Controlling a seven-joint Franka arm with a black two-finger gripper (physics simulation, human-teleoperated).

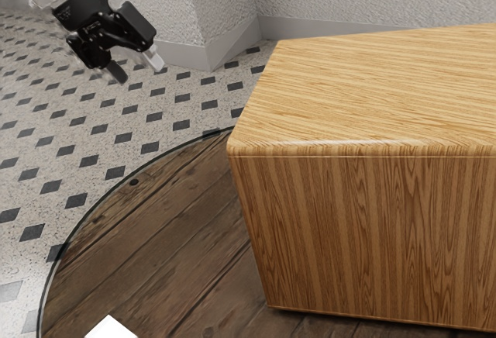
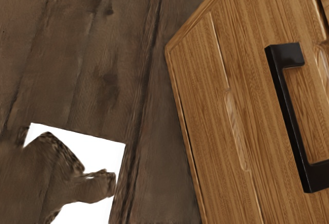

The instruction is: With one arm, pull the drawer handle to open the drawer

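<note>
Boxy oak-grain cabinet (image 1: 364,160); black bar handle (image 2: 294,116); gripper (image 1: 136,63) spread, well apart, aloft.

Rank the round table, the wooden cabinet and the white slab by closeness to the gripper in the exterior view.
1. Round table: its rim curves below the gripper.
2. Wooden cabinet: exterior view's right, nearly tied with the table.
3. White slab: at the bottom edge, clearly farthest.
</note>
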